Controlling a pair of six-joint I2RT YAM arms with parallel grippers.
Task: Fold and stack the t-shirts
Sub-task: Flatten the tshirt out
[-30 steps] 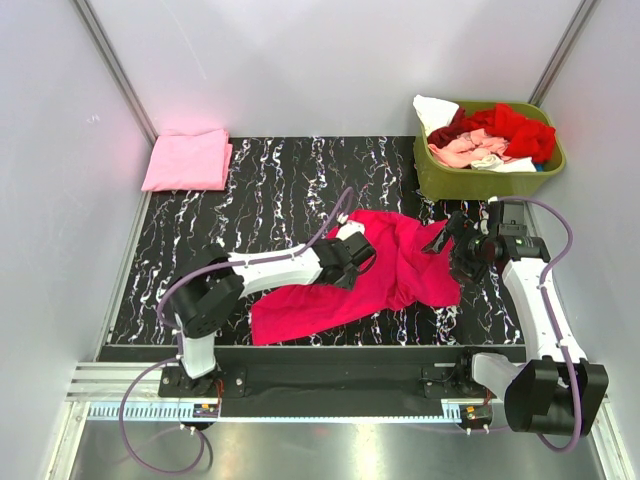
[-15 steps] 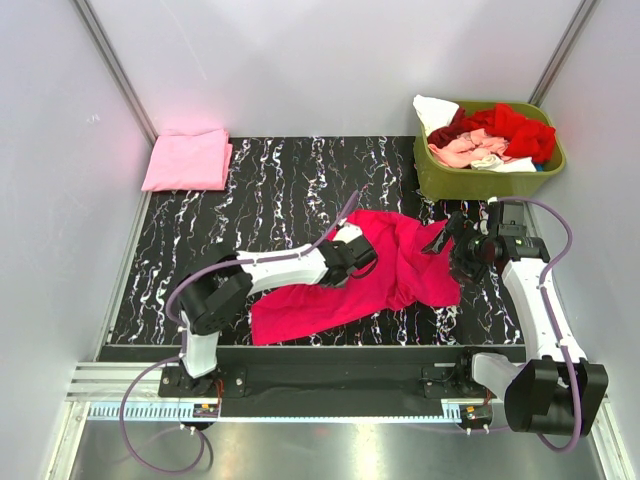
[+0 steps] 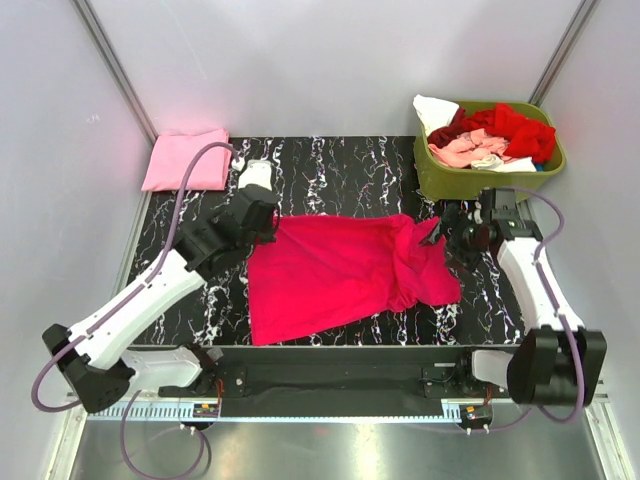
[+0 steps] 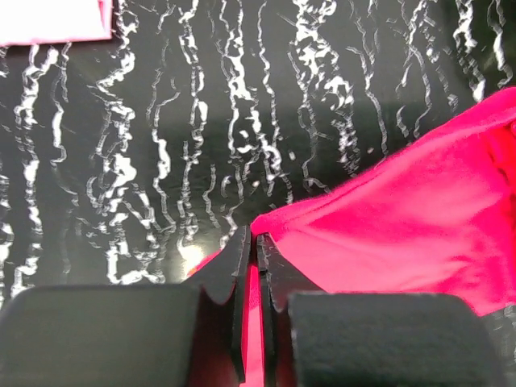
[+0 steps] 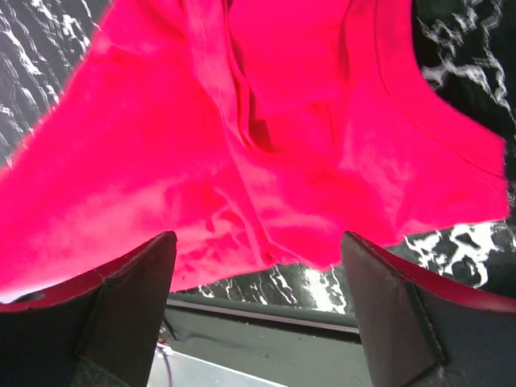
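A bright magenta t-shirt (image 3: 335, 275) lies spread across the middle of the black marbled table (image 3: 330, 170). My left gripper (image 3: 270, 226) is at its far-left corner. In the left wrist view the gripper (image 4: 255, 242) is shut on a thin fold of the magenta cloth (image 4: 403, 234). My right gripper (image 3: 447, 233) hovers at the shirt's bunched right side. Its fingers (image 5: 133, 298) stand wide open over the magenta cloth (image 5: 266, 137) with nothing between them. A folded light pink t-shirt (image 3: 186, 160) lies at the far-left corner.
An olive-green basket (image 3: 480, 182) at the far right holds red (image 3: 515, 125), salmon (image 3: 465, 150) and white (image 3: 435, 108) shirts, close behind my right gripper. White walls enclose the table. The light pink shirt's edge (image 4: 48, 20) shows in the left wrist view.
My left gripper shut on the magenta shirt and pulled its corner far to the left and back, spreading the cloth flat. The right gripper shifted slightly back and stays open.
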